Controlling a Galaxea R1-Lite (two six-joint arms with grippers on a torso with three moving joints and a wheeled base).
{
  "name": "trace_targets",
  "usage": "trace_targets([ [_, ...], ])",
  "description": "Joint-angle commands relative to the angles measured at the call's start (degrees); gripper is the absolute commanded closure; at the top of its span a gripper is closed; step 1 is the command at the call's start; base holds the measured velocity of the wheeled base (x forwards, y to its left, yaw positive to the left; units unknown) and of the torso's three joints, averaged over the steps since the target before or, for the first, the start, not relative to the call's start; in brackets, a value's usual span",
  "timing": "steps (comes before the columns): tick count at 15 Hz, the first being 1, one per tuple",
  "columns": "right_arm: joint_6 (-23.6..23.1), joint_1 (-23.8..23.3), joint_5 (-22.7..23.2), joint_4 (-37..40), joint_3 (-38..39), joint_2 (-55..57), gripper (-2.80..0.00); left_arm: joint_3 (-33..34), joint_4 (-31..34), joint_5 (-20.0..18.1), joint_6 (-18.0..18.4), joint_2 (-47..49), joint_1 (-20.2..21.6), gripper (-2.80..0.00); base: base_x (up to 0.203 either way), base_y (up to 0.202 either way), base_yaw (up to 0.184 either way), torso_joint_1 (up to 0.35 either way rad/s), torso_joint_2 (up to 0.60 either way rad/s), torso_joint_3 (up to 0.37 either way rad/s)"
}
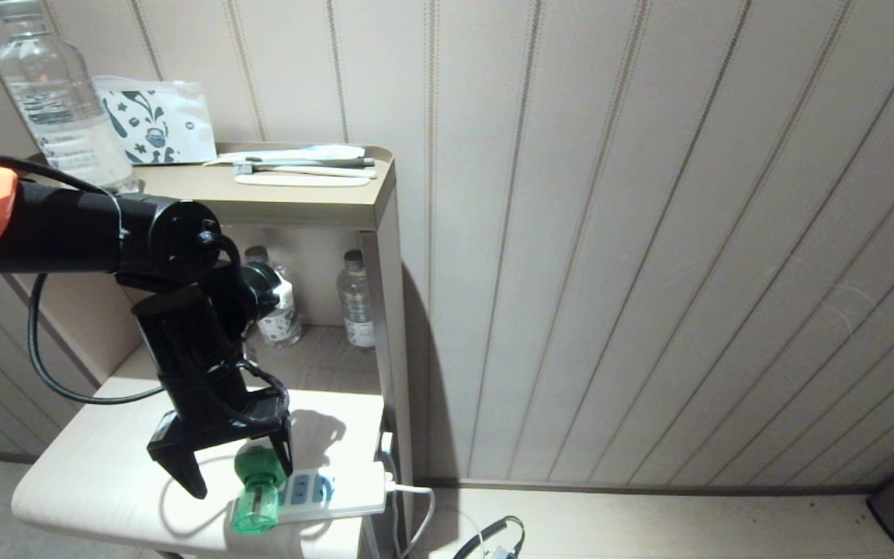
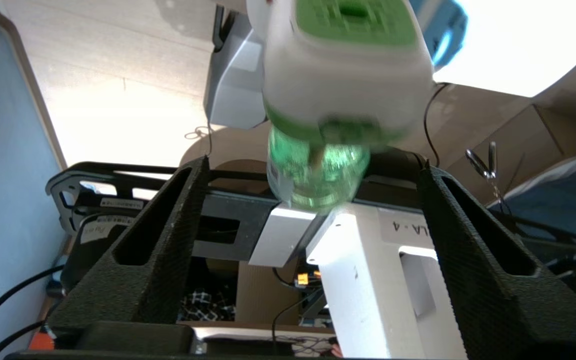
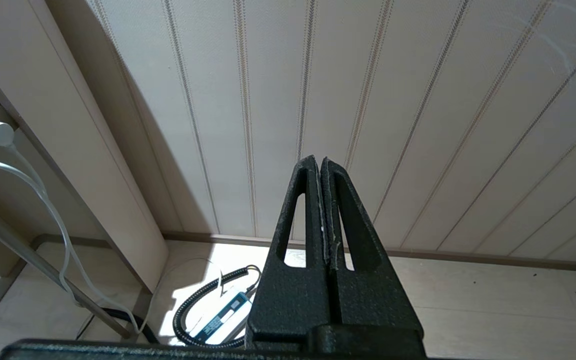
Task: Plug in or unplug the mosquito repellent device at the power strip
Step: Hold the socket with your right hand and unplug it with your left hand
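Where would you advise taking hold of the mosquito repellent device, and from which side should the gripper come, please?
Probably by the white head of the mosquito repellent device, one finger on each flat side, coming from above. It sits at the end of the power strip with its rounded green bottle jutting past the edge, which looks slippery. The open left gripper already straddles it that way.

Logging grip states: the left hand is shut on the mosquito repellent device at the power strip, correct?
No. The left hand is open, fingers spread either side of the mosquito repellent device at the power strip; the left wrist view shows clear gaps.
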Motion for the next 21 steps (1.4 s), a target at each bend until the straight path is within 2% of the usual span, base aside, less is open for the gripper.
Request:
trace_targets([
  [1, 0.0, 0.0, 0.0, 0.0, 0.0, 0.0, 0.0, -0.6, 0.2, 0.0, -0.2, 3.1, 0.4, -2.8, 0.0, 0.0, 0.0, 0.0, 0.0, 0.0],
  [11, 0.0, 0.0, 0.0, 0.0, 0.0, 0.0, 0.0, -2.8, -2.0, 0.1, -0.2, 8.1, 1.7, -2.8, 0.0, 0.0, 0.0, 0.0, 0.0, 0.0],
  [21, 0.0, 0.0, 0.0, 0.0, 0.0, 0.0, 0.0, -1.5, -5.1, 2.6, -0.2, 7.2, -0.1, -2.8, 0.0, 0.0, 0.0, 0.0, 0.0, 0.0],
])
